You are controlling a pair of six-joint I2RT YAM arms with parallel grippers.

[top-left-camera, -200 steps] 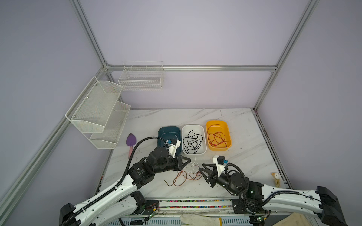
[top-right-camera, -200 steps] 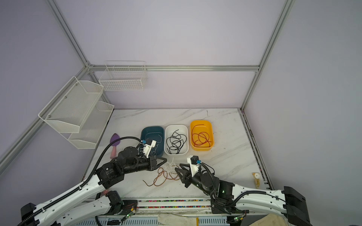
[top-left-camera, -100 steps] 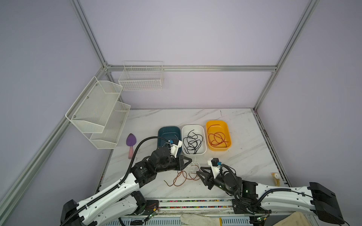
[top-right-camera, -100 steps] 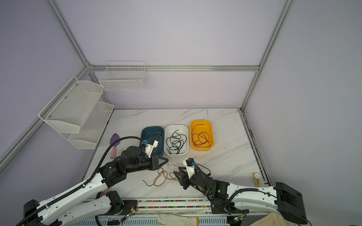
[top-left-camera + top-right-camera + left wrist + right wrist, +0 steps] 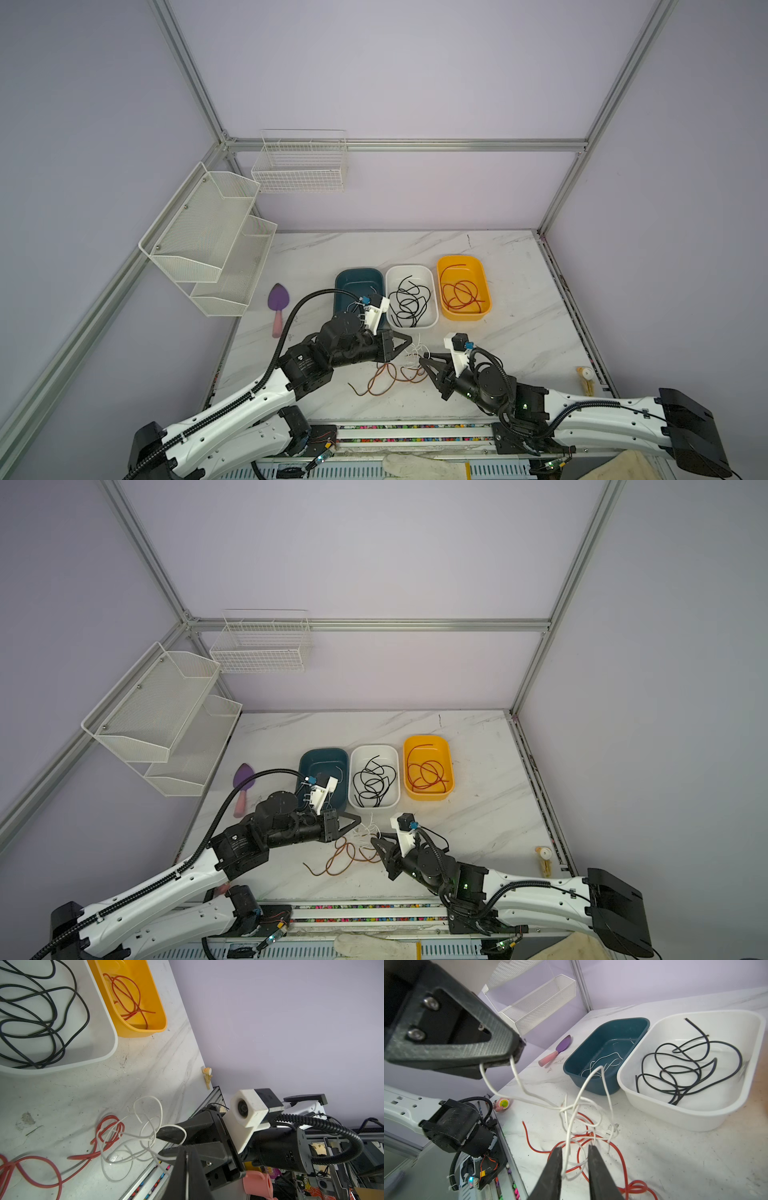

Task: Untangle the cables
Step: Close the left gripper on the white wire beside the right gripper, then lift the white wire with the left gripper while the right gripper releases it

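The left gripper (image 5: 516, 1052) is clamped tight on a thin white cable (image 5: 564, 1108). In the right wrist view the cable leaves its closed tips as two strands and sags away from it toward the right gripper (image 5: 575, 1148). Between the two grippers the strands cross in a loose knot above the white marble-patterned table (image 5: 519, 332). They then drop into a tangle with a thin orange-red cable (image 5: 636, 1187) that lies in loops on the surface, below and just ahead of the right gripper's tips. The right gripper points at the left gripper, close to it but not touching. Its two black fingers (image 5: 598, 1167) stand a narrow gap apart. A white strand runs through that gap without being pinched. On the far side of both grippers from the arm bases, three plastic tubs stand in a row, side by side. A dark teal rectangular tub (image 5: 593, 1084), nearest the left gripper, holds loose white cable lengths (image 5: 602, 1061). A white rectangular tub (image 5: 695, 1120), roughly opposite the gap between the grippers, holds coiled black cables (image 5: 673, 1091). A yellow rectangular tub (image 5: 136, 1031), nearer the right gripper's side, holds red cables (image 5: 133, 1004). A purple trowel with a pink handle (image 5: 277, 307) lies on the table well apart from the tangle, out past the left gripper's wrist.
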